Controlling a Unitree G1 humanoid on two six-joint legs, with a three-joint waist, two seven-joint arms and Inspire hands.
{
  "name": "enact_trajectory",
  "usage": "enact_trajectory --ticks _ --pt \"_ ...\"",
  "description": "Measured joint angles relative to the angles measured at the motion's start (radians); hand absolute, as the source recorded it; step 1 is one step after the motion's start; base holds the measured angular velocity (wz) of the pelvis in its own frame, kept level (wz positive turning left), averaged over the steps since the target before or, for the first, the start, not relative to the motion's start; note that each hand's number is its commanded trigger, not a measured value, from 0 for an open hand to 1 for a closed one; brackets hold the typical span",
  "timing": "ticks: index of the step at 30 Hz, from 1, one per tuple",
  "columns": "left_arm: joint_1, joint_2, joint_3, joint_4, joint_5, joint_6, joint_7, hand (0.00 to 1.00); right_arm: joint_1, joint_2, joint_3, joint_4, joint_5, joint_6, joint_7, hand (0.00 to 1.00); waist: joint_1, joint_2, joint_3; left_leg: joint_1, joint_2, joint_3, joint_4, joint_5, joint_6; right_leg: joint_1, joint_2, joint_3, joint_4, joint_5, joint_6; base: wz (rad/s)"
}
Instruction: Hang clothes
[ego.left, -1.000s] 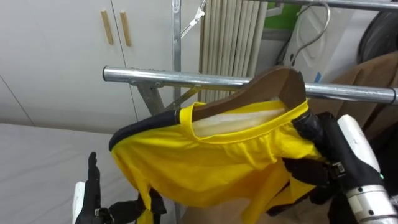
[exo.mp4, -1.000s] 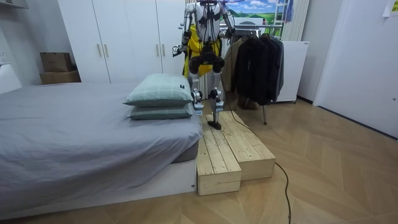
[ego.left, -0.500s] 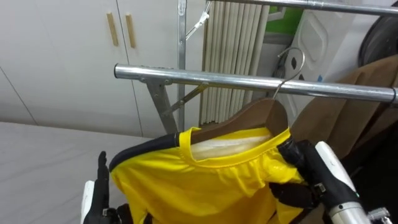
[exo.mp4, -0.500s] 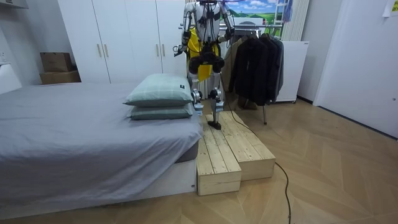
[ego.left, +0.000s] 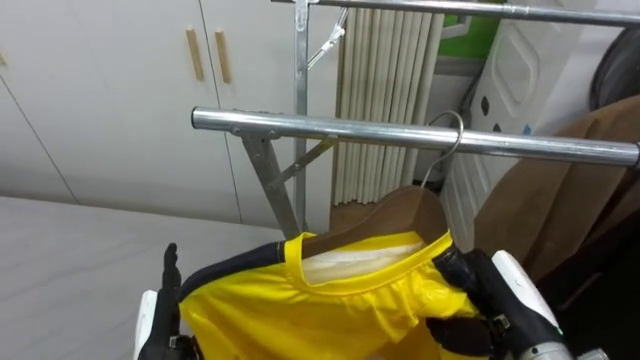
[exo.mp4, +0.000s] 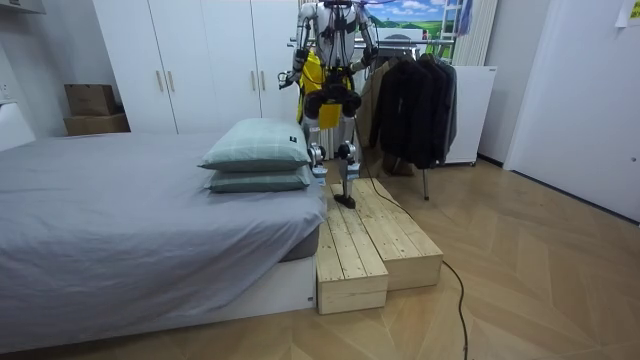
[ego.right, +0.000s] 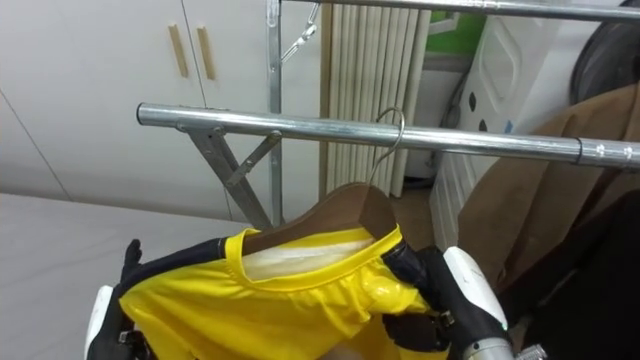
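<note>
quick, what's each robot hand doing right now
left robot hand: open, partly hidden behind the yellow shirt
right robot hand: closed on the yellow shirt's shoulder over the hanger

The room is lit brightly and evenly. A white shine is seen along the metal rail (ego.left: 330, 129). The yellow shirt (ego.left: 330, 315) is well lit, with soft dark folds. The white cupboard doors (ego.left: 120, 110) are lit softly.

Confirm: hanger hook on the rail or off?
On, apparently: hook arches over the rail top, while the right hand grips the yellow shirt.
</note>
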Motion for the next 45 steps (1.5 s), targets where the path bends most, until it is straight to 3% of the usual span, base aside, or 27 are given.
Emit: enact_trajectory --ticks 6,13,23,29,45 --pt "0.001 0.001 0.000 0.001 0.001 -0.005 -0.018 0.00 -0.029 0.023 0.000 0.100 0.009 -0.059 -0.026 1.00 0.007 -0.002 0.0067 0.002 -0.001 -0.007 0.002 0.000 0.000 0.011 -0.002 -0.007 -0.010 0.001 -0.002 0.03" --pt "0.003 0.001 0.032 0.001 0.009 -0.006 -0.034 0.00 -0.035 0.042 -0.005 0.157 0.012 -0.097 -0.048 1.00 0.008 -0.001 0.0073 0.005 -0.001 -0.017 0.002 0.000 0.000 0.019 -0.004 -0.018 -0.017 0.003 -0.003 0.04" --pt "0.003 0.000 0.038 0.000 0.029 -0.006 -0.057 0.00 -0.063 0.042 -0.006 0.212 0.011 -0.109 -0.066 1.00 0.008 0.002 0.0051 0.015 0.000 -0.021 0.000 0.000 0.000 0.035 -0.006 -0.028 -0.027 0.004 -0.005 0.01" --pt "0.003 -0.002 0.039 0.000 0.029 -0.006 -0.064 0.00 -0.063 0.042 -0.006 0.223 0.005 -0.109 -0.075 1.00 0.008 -0.007 -0.0007 0.017 0.000 -0.022 0.000 0.000 -0.001 0.038 -0.007 -0.031 -0.030 0.004 -0.006 0.00" --pt "0.003 -0.007 0.039 0.000 0.028 -0.006 -0.082 0.00 -0.063 0.042 -0.005 0.227 0.000 -0.108 -0.099 1.00 0.009 -0.010 0.0017 0.017 0.000 -0.022 0.000 0.000 -0.001 0.039 -0.007 -0.031 -0.031 0.004 -0.006 0.00"
